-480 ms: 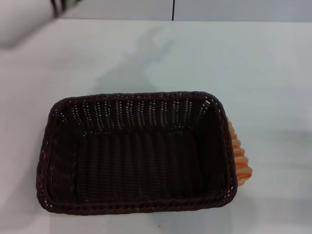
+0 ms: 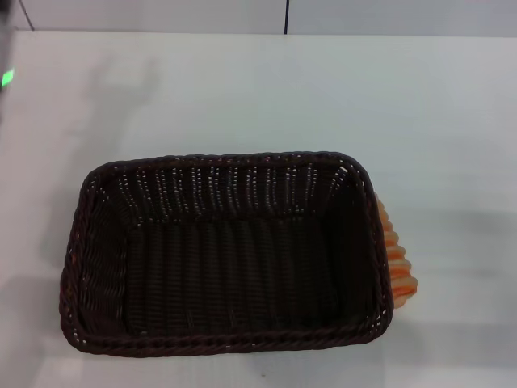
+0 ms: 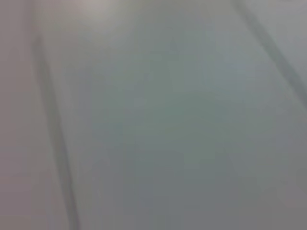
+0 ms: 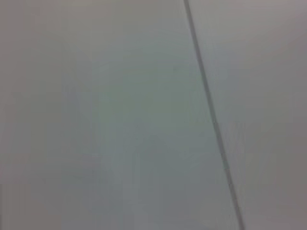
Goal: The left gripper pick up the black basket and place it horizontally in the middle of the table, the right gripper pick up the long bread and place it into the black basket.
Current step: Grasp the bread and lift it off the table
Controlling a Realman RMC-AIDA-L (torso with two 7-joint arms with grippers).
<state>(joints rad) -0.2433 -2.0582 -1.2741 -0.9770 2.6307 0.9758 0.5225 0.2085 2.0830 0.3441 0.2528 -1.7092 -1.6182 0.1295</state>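
Observation:
The black basket (image 2: 226,252) stands empty and upright on the white table (image 2: 363,89), lying lengthwise across the near middle of the head view. The long bread (image 2: 395,257), orange and cream striped, lies on the table tight against the outside of the basket's right end, mostly hidden behind its rim. Of the left arm only a sliver with its green light (image 2: 6,78) shows at the far left edge; its gripper is out of view. The right gripper is not in view. Both wrist views show only a plain grey surface with dark seams.
The table's far edge meets a pale wall with a dark vertical seam (image 2: 287,16) at the top of the head view. Bare white tabletop lies behind and to the right of the basket.
The left arm has withdrawn from the upper left toward the left edge; its shadow on the table has shifted left with it. The basket and bread have not moved.

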